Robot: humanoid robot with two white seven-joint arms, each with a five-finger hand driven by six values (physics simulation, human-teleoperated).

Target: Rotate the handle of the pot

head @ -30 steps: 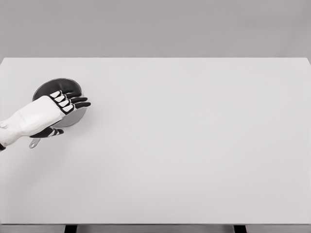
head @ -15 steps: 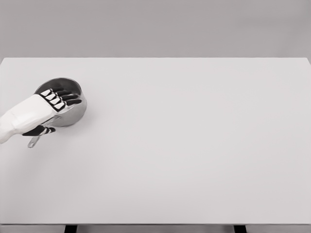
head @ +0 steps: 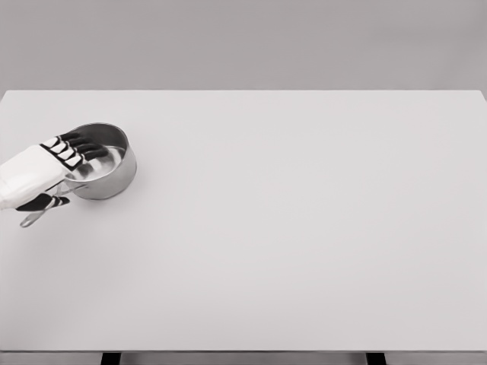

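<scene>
A shiny steel pot (head: 106, 171) stands near the table's left edge. Its thin handle (head: 34, 217) points toward the lower left, close to the edge. My left hand (head: 73, 173) comes in from the left and lies over the handle's middle. Its black fingers (head: 85, 149) stretch flat across the pot's near rim, not curled. The thumb (head: 44, 201) sits lower, right on the handle. The middle of the handle is hidden at the thumb, so I cannot see whether it is pinched. The right arm is out of view.
The white table (head: 304, 228) fills the view, with its left edge just beside the handle tip and its front edge low in the picture. A grey wall stands behind it.
My left hand has drawn back to the left. The handle tip has swung left with it, from pointing down-left to pointing further left. The pot body has stayed about in place.
</scene>
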